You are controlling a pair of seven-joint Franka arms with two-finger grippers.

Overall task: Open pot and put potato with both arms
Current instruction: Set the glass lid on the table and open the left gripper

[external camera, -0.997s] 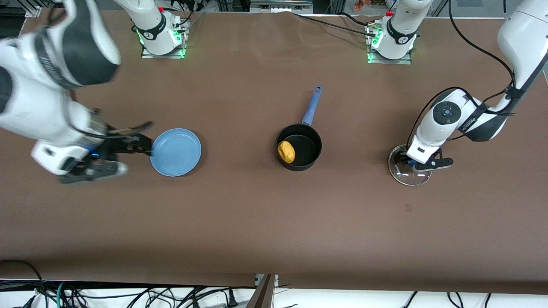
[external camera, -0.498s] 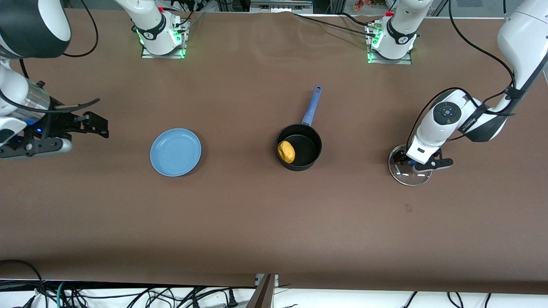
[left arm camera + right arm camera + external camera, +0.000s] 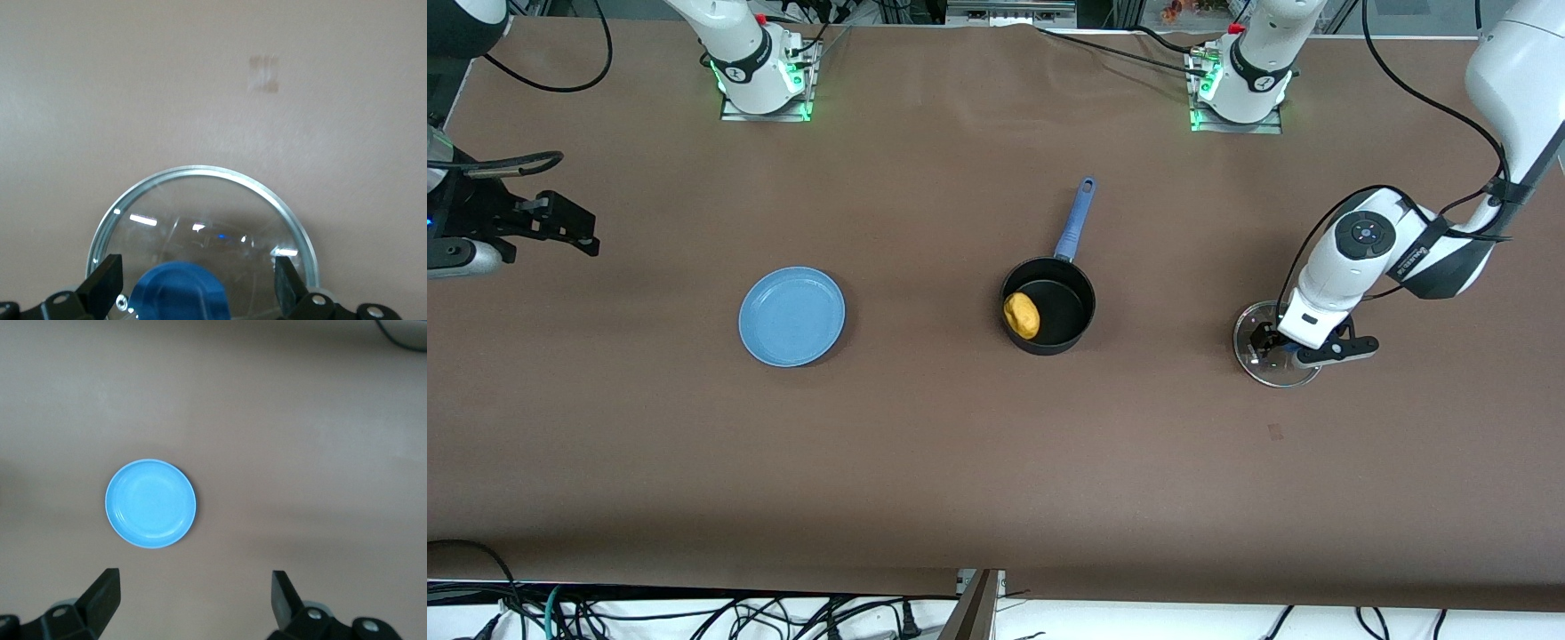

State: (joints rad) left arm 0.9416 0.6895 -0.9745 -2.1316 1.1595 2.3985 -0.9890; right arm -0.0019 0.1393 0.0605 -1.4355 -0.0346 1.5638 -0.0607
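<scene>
The black pot (image 3: 1049, 307) with its blue handle (image 3: 1075, 218) stands open in the middle of the table. The yellow-orange potato (image 3: 1022, 315) lies inside it. The clear glass lid (image 3: 1272, 345) lies flat on the table toward the left arm's end. My left gripper (image 3: 1276, 348) is open just over the lid, its fingers wide on either side of the blue knob (image 3: 179, 293) without touching it; the lid's rim (image 3: 200, 172) shows in the left wrist view. My right gripper (image 3: 560, 222) is open and empty, high over the right arm's end of the table.
A flat light-blue plate (image 3: 791, 316) lies on the brown table between the pot and the right arm's end; it also shows in the right wrist view (image 3: 151, 503). A small dark mark (image 3: 1275, 432) is on the table nearer the camera than the lid.
My right gripper has risen and pulled away from the plate toward the table's end. My left gripper has shifted slightly over the lid. Pot, potato, lid and plate have not moved.
</scene>
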